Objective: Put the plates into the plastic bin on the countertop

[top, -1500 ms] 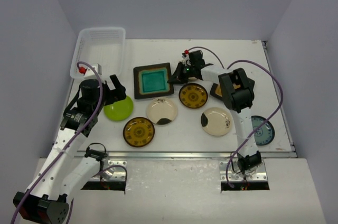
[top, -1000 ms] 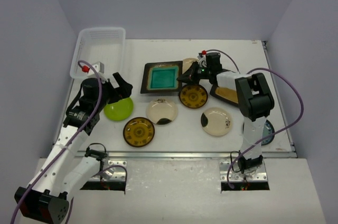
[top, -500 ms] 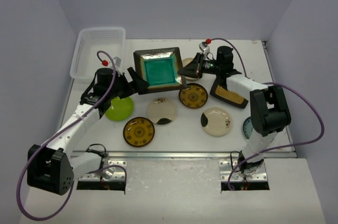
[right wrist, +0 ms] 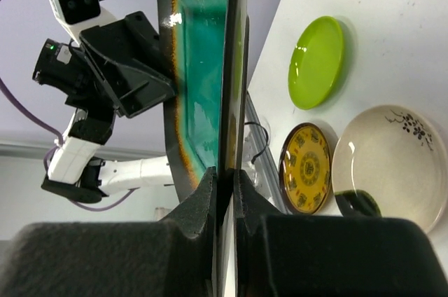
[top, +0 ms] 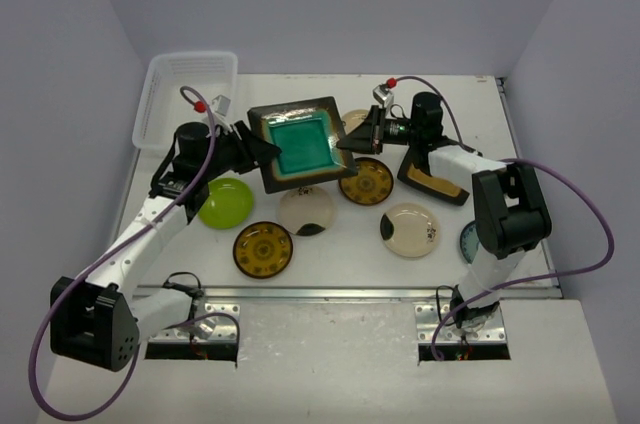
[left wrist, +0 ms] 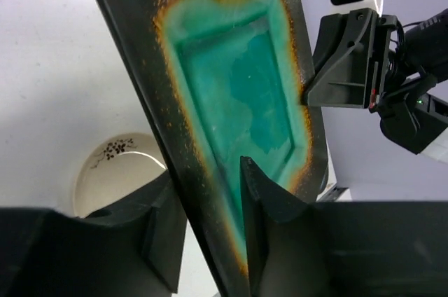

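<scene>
Above the countertop [top: 470, 104], right of the plastic bin [top: 185, 94], the teal square plate [top: 303, 144] hangs tilted. The right gripper pinches one rim and the left gripper [top: 262, 152] is closing on the opposite rim. The right should let go only once the left's grip looks firm.

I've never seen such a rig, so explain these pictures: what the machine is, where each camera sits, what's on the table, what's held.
Two robot arms are bolted at the near edge of the table: the left arm and the right arm. The wide picture looks down from above and behind them; the other two come from a camera on each wrist. The right jaws clamp one edge of the teal square plate, held up in the air; the left jaws straddle its opposite edge, grip unclear. Below lie a lime-green plate, brown-yellow plates, cream plates and a mustard square plate. The plastic bin sits far left.
</scene>
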`<state>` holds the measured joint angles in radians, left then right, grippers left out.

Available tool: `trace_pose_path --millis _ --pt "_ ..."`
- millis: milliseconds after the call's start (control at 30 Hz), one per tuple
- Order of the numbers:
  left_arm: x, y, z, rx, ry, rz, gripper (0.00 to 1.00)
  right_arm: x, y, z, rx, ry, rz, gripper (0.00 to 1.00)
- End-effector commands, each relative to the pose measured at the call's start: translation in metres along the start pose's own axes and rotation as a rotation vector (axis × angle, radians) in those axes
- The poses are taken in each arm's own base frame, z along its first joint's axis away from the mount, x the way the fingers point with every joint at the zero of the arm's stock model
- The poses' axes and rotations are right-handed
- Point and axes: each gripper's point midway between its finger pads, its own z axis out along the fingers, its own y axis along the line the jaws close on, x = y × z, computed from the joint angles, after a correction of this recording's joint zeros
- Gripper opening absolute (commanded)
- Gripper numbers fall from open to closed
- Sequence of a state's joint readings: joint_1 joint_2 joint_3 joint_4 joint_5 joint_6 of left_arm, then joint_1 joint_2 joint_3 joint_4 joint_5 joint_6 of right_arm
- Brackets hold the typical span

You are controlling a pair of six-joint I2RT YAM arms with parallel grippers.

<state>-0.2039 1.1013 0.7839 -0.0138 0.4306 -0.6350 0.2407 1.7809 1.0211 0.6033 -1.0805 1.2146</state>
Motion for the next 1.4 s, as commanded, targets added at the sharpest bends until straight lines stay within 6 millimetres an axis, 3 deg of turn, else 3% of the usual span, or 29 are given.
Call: trace_pose_path --millis 0,67,167,267,367,433,467,567,667,767,867,933,1133,1233,1367 --pt "-0.027 -0.036 -0.006 0.115 -0.081 0.058 0.27 -0.004 0.064 -0.007 -0.15 0.021 -0.203 0.0" --pt "-0.026 -0.038 -0.003 0.136 -0.075 0.046 0.05 -0.004 0.067 -0.008 -0.162 0.03 -0.206 0.0" --pt "-0.026 -0.046 -0.003 0.187 -0.076 0.034 0.0 -0.004 0.067 -0.008 -0.166 0.032 -0.208 0.04" --pt "-0.034 -0.055 -0.008 0.213 -0.105 0.024 0.0 -0.006 0.064 -0.01 -0.159 0.019 -0.207 0.43" --pt "-0.056 -0.058 -0.016 0.181 -0.168 -0.011 0.0 -0.013 0.055 -0.016 -0.137 -0.015 -0.193 0.71" --pt "-0.078 -0.058 -0.026 0.156 -0.239 -0.043 0.0 -0.017 0.043 -0.027 -0.107 -0.055 -0.16 0.96" --pt "-0.085 -0.058 -0.031 0.15 -0.26 -0.057 0.0 -0.019 0.038 -0.033 -0.093 -0.079 -0.15 0.99" --pt "-0.117 -0.049 -0.047 0.108 -0.361 -0.12 0.0 -0.026 0.019 -0.059 -0.025 -0.183 -0.104 0.99" --pt "-0.151 -0.023 -0.063 0.033 -0.472 -0.213 0.0 -0.023 0.0 -0.078 0.067 -0.254 -0.065 0.99" --pt "-0.186 0.023 -0.079 -0.124 -0.655 -0.323 0.0 -0.013 -0.007 -0.087 0.177 -0.282 -0.082 0.99" --pt "-0.208 0.073 -0.099 -0.284 -0.871 -0.442 0.0 -0.008 -0.003 -0.097 0.248 -0.33 -0.143 0.99" --pt "-0.224 0.097 -0.105 -0.334 -0.971 -0.535 0.0 0.001 0.0 -0.102 0.273 -0.336 -0.152 0.99" --pt "-0.274 0.144 -0.105 -0.418 -1.193 -0.634 0.0 0.03 0.02 -0.108 0.23 -0.345 -0.183 0.99" --pt "-0.297 0.172 -0.099 -0.491 -1.282 -0.652 0.0 0.044 0.028 -0.108 0.195 -0.329 -0.181 0.99" --pt "-0.318 0.193 -0.086 -0.533 -1.312 -0.642 0.0 0.058 0.033 -0.113 0.204 -0.317 -0.195 0.99"
